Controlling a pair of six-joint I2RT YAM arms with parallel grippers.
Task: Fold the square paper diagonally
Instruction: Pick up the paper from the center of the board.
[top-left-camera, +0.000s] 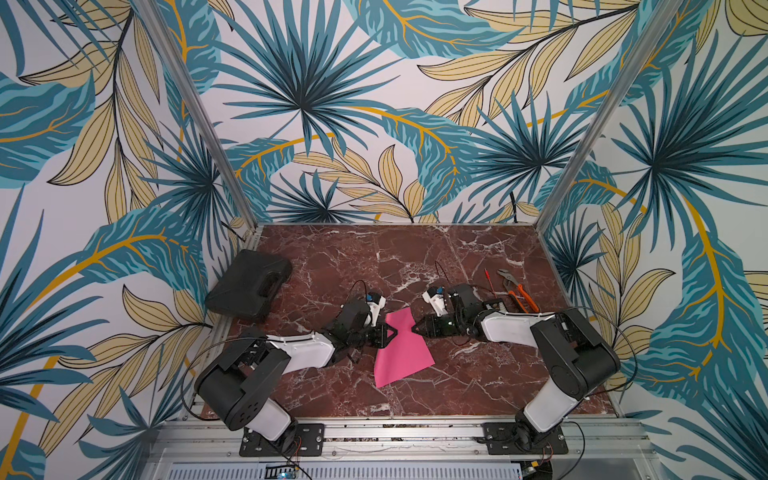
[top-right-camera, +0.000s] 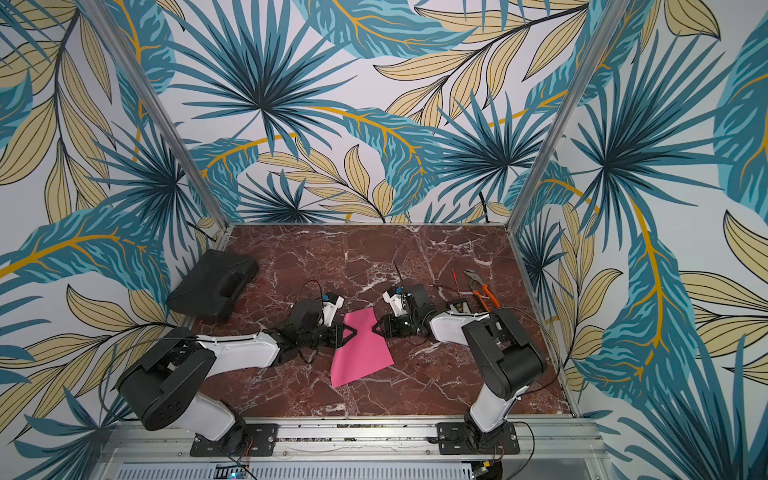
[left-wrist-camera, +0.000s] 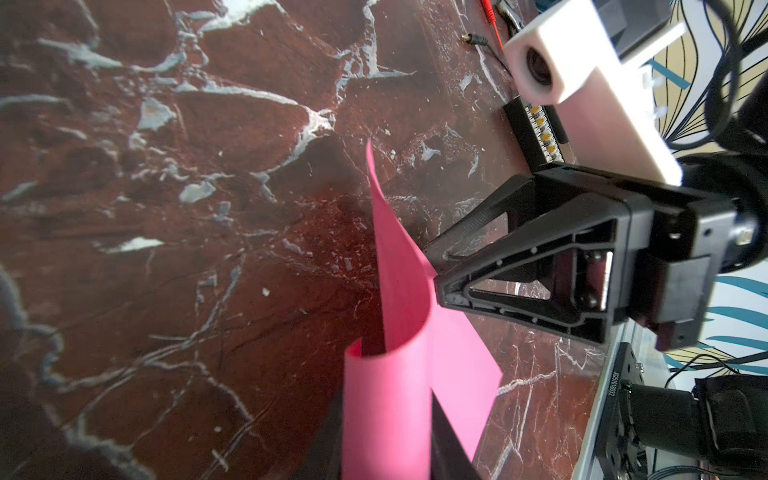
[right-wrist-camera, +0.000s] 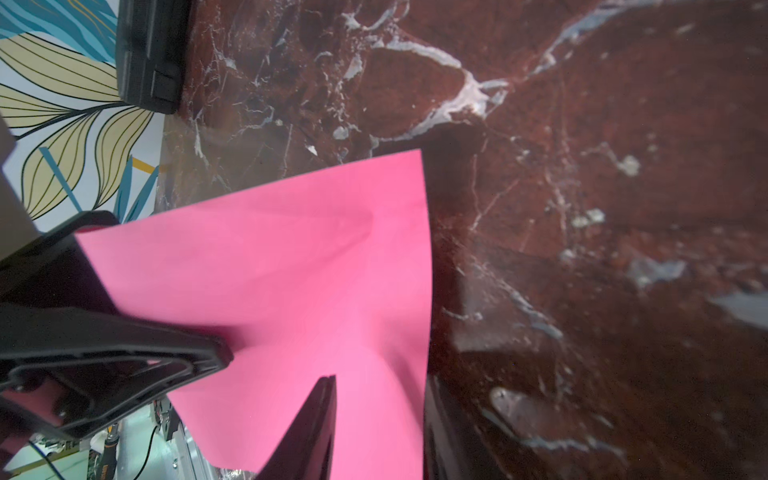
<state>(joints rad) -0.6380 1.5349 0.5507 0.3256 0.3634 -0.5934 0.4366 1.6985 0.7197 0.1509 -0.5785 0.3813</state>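
Paper (top-left-camera: 402, 348) central, case (top-left-camera: 249, 291) left, pliers (top-left-camera: 510, 282) right

Bright pink paper (top-left-camera: 401, 353) on a dark red marble table (top-left-camera: 415, 266) veined white. Far left, a black case (top-left-camera: 249, 286); far right, orange-handled pliers (top-left-camera: 515, 291). The walls (top-left-camera: 332, 104) carry teal and beige leaves.

Only one marking shows, in the left wrist view: a short line of small white characters on a black part (left-wrist-camera: 616, 388) beside the metal rail (left-wrist-camera: 595, 432), too small to read surely.

Left pincer (top-left-camera: 393, 332), right pincer (top-left-camera: 412, 328) — seemingly clamped.
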